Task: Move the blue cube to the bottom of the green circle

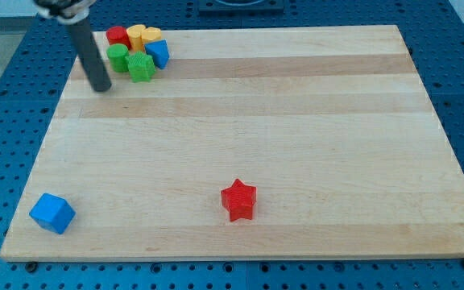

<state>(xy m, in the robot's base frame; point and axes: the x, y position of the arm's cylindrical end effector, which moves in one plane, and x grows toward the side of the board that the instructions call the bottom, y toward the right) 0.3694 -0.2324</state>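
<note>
My tip, a bare rod with nothing to pinch, sits beside the green circle. Blue cube lies untouched far below; I judge the approach comes next.

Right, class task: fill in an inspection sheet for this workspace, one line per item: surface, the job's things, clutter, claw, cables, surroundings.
Surface: wooden board, pale planks, lying flat.
Job's things: blue cube alone near the view's bottom left corner; green circle in the cluster at the view's top left, far from the cube.
Clutter: red star alone at bottom centre; in the cluster, a green block, a red block, two yellow blocks and a second blue block.
Claw: none fitted; my tip rests just left of the cluster, apart from it.
Cables: nothing seen.
Surroundings: blue perforated base around the board.
</note>
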